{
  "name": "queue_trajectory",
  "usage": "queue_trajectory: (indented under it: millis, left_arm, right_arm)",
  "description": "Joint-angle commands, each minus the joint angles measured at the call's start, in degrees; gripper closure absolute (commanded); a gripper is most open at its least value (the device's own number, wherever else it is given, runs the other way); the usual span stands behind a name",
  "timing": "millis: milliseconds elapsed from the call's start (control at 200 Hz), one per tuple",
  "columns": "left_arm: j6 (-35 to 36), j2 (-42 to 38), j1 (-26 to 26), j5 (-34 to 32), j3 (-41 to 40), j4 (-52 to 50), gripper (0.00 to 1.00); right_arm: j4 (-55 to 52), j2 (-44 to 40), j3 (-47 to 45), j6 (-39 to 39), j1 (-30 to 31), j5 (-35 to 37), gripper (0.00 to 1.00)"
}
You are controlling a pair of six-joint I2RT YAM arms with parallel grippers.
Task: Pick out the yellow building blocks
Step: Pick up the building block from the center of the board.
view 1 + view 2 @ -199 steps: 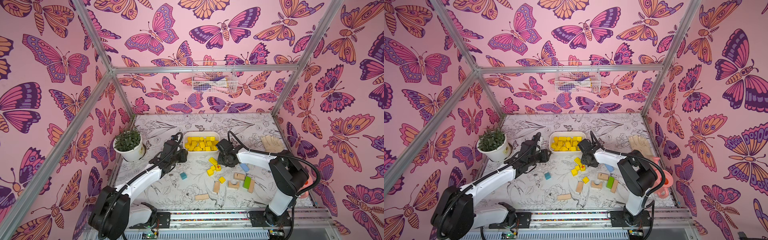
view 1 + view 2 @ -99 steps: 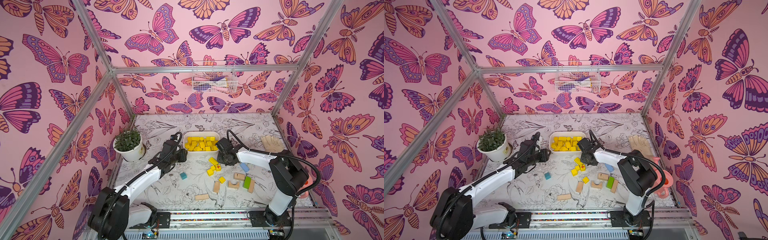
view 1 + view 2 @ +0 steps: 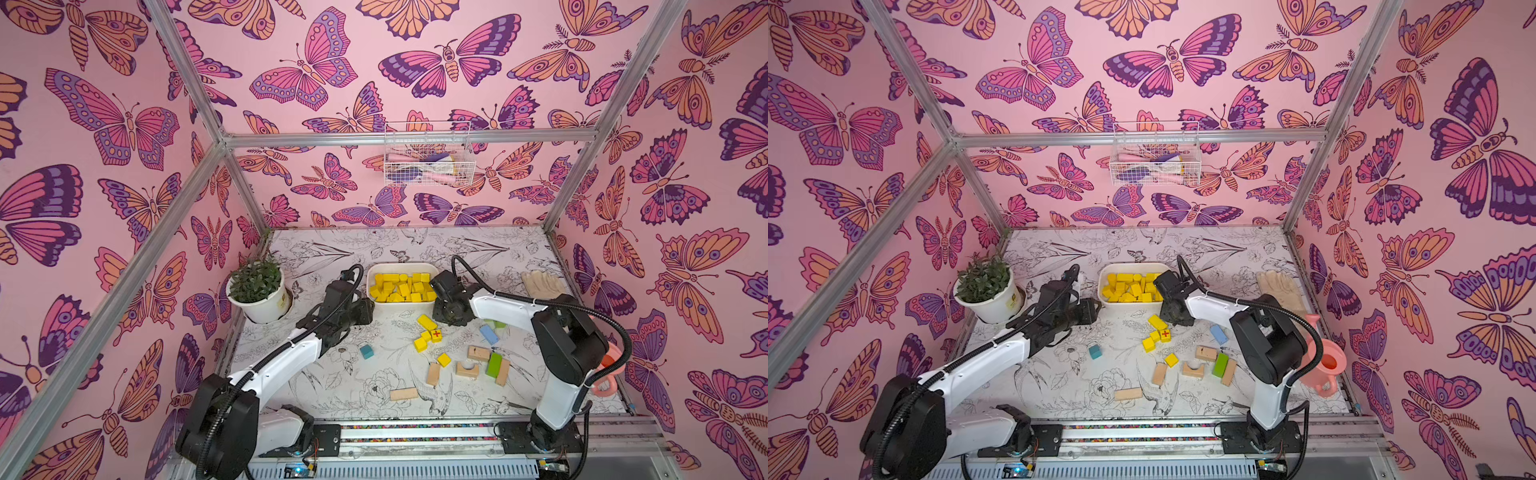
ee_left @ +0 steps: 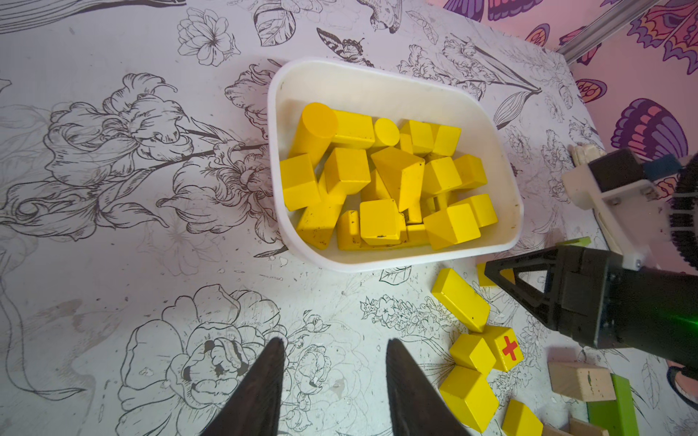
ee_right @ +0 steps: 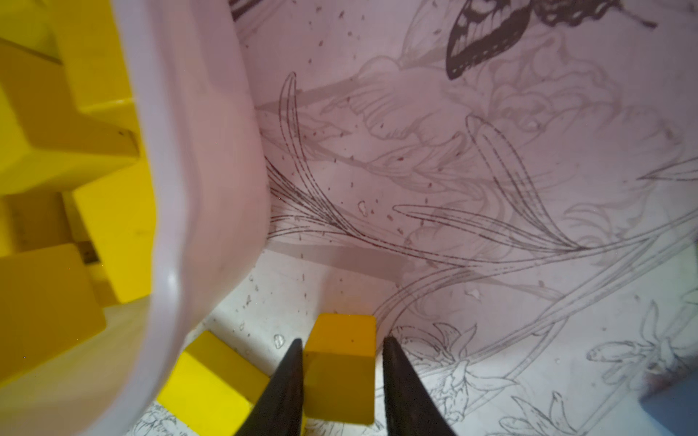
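Right fingers (image 5: 287, 389) clasp a yellow block (image 5: 340, 373) beside the white tub (image 5: 196, 188); left fingers (image 4: 260, 389) stand parted.

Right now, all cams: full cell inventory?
white bin: one, white, back centre.
yellow blocks: heap, yellow, in bin.
loose yellow blocks: five, yellow, before bin, red-cross cube included.
tan blocks: five, bare wood, front right.
green blocks: two seen, green, one among them, one by blue block.
blue block: one, pale blue, by right arm.
teal cube: one, teal, left of centre.
potted plant: one, white pot, back left.
gloves: count unclear, cream, back right.
watering can: one, pink, right edge.
wire basket: one, white, back wall.
left tool: black, open, empty, near bin.
right tool: black, shut on sixth yellow cube by bin.
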Motion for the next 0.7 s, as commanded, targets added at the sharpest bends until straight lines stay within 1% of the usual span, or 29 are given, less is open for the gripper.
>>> queue_trajectory:
  millis: [0,80,175,215,456,696]
  left_arm:
    - [-0.4,-0.4,0.3,0.8,-1.2,0.4,0.55]
    - [-0.4,-0.6,0.4,0.7,-1.3,0.5,0.55]
    - [-0.5,-0.6,0.4,0.7,-1.3,0.4,0.55]
    - [-0.5,-0.5,0.5,0.8,-1.3,0.5,0.55]
    - [-0.6,0.3,0.6,1.1,-0.8,0.9,0.55]
    - [-0.6,0.6,0.8,1.9,-0.5,1.2,0.55]
  right_arm:
    - [-2.6,1.6,1.9,-1.0,-0.2,-0.8,0.65]
    - [-2.6,1.5,1.9,-1.0,-0.2,-0.8,0.66]
    - [-2.6,1.3,1.7,-1.1,-0.2,-0.7,0.74]
    - [-2.6,1.0,1.4,-1.1,-0.2,-0.5,0.75]
    - [-2.7,-3.6,-2.4,-3.3,-0.4,3.1,0.76]
    - [3.5,-11.4,-9.9,-5.5,-1.5,1.3,0.76]
